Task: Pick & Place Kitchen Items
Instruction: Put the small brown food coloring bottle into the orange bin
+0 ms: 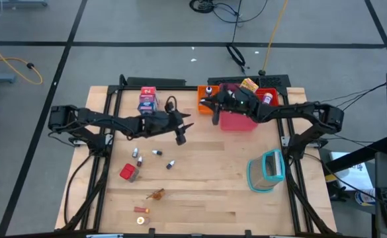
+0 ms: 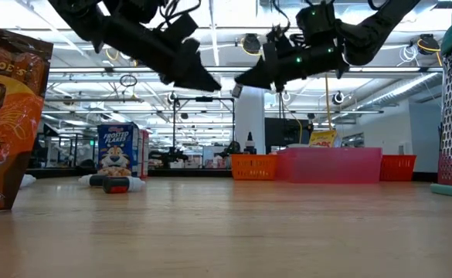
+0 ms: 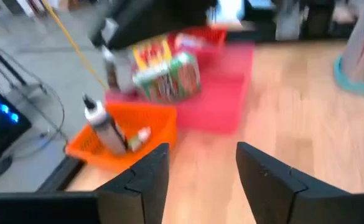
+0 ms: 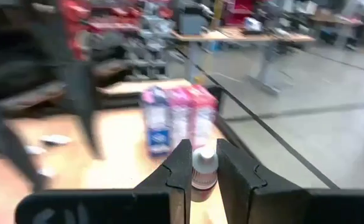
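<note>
**Two arms raised over a table of toy groceries**

A wooden table stands on a grey floor; the level view looks across it into a large workshop with ceiling lights.

The left gripper hangs above the table's middle, toward the far side, clear of the surface. Its fingers stand apart with nothing between them. Its wrist camera looks toward an orange tray holding a dark bottle, a pink tray just beside it, and a small carton that sits at the trays under a dark shape.

The right gripper is raised by the far edge, over the meeting of the orange tray and pink tray. Its fingers are closed narrowly on a white-capped bottle.

A yellow carton sits at the far trays, next to a red tray. Three cartons, one red, one pink and one blue-white, stand together at the far left. Nearer the front left lie several tiny bottles, a red cube, and, well forward, a brown bit and an orange bit. A teal-rimmed metal grater lies on the right side, well apart from them.
</note>
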